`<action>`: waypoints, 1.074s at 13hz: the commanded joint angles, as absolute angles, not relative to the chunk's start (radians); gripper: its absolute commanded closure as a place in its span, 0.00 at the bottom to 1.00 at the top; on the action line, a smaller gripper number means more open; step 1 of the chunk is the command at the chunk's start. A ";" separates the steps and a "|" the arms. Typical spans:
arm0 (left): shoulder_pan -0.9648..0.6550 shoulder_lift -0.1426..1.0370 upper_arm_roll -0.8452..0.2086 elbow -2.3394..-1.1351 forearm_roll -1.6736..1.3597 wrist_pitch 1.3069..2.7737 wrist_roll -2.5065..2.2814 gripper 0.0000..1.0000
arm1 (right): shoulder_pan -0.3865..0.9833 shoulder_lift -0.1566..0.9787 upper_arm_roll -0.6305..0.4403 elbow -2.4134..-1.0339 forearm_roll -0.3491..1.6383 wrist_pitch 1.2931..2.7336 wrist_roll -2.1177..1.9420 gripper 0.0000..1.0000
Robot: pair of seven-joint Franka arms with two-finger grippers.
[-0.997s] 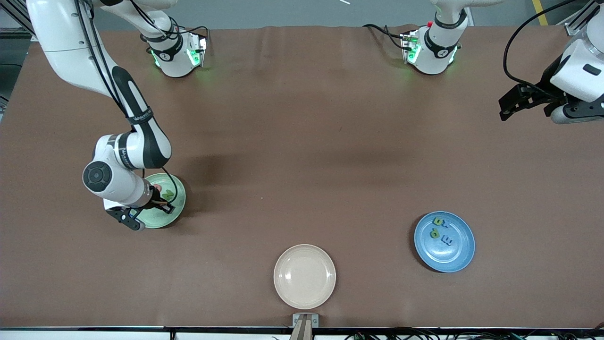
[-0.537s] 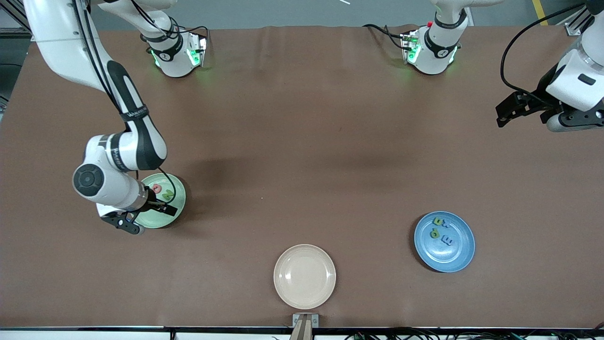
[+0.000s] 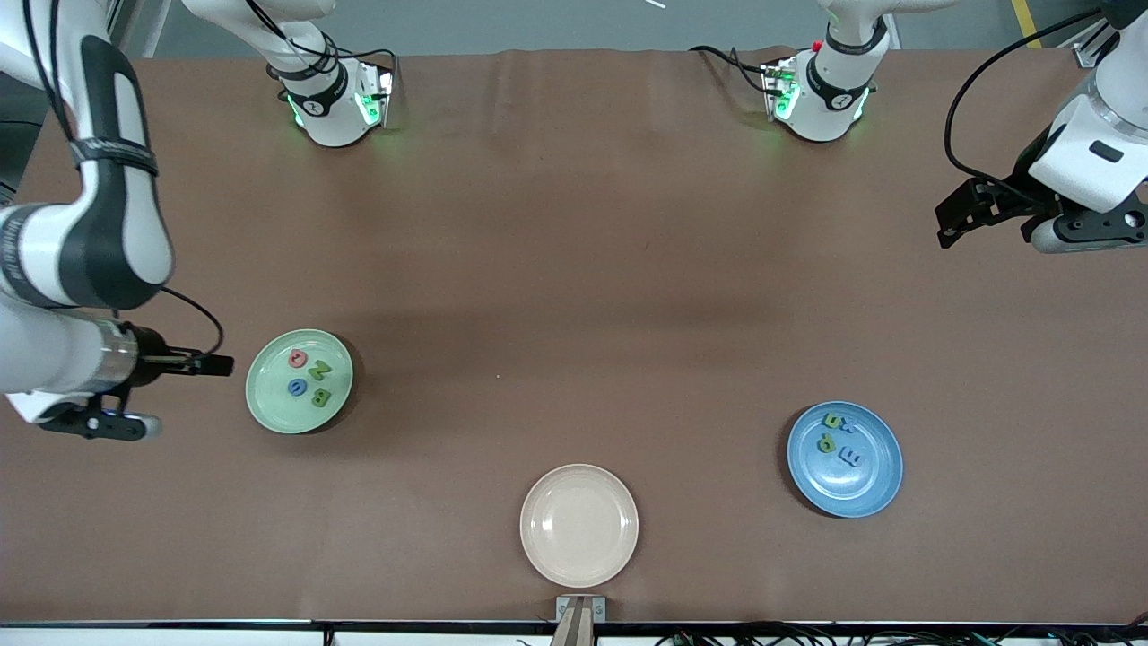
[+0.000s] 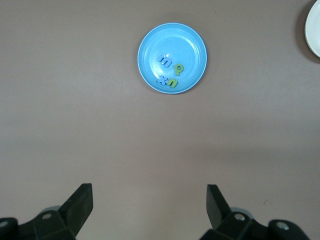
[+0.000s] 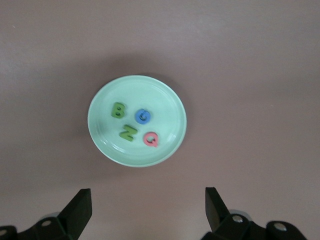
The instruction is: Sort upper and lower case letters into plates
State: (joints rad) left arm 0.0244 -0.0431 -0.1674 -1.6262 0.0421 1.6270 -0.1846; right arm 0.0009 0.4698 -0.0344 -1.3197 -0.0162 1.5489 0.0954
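Observation:
The light mint green plate (image 3: pixel 269 408) lies toward the right arm's end of the table and holds several letters: a red Q (image 3: pixel 299 359), a green N (image 3: pixel 319 370), a blue letter (image 3: pixel 296 387) and a green B (image 3: pixel 319 398). The right wrist view shows this plate (image 5: pixel 165 100) too. My right gripper (image 3: pixel 211 364) hangs open and empty over bare table beside it (image 5: pixel 148 196). The blue plate (image 3: pixel 856 493) toward the left arm's end holds several green and blue letters (image 3: pixel 825 442); the left wrist view shows it (image 4: pixel 192 45). My left gripper (image 3: pixel 955 224) waits open and empty (image 4: pixel 150 192), high over that end.
An empty beige plate (image 3: pixel 579 525) sits near the table's front edge between the two task plates; its rim shows in the left wrist view (image 4: pixel 315 30). The arm bases (image 3: pixel 336 99) (image 3: pixel 821 94) stand along the back edge.
My right gripper has risen off the mint plate and drawn away toward the right arm's end, uncovering all its letters. The left arm has drifted only slightly.

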 commanded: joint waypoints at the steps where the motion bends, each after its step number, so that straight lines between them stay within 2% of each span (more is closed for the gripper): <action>1: 0.025 -0.046 -0.167 -1.620 0.026 1.634 -0.166 0.00 | -0.017 0.485 -0.023 -1.250 -0.026 1.479 0.052 0.00; 4: 0.026 -0.052 -0.167 -1.620 0.023 1.632 -0.166 0.00 | -0.028 0.473 -0.018 -1.250 -0.006 1.483 0.057 0.00; 7: 0.026 -0.049 -0.167 -1.620 0.023 1.634 -0.166 0.00 | -0.014 0.480 -0.015 -1.230 -0.011 1.546 0.066 0.00; 14: 0.031 -0.049 -0.166 -1.620 0.023 1.637 -0.166 0.00 | -0.008 0.472 -0.008 -1.224 -0.006 1.537 0.058 0.00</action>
State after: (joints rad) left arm 0.0259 -0.0439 -0.1668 -1.6241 0.0421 1.6286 -0.1846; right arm -0.0028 0.4715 -0.0182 -1.2404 -0.0143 1.5525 0.0665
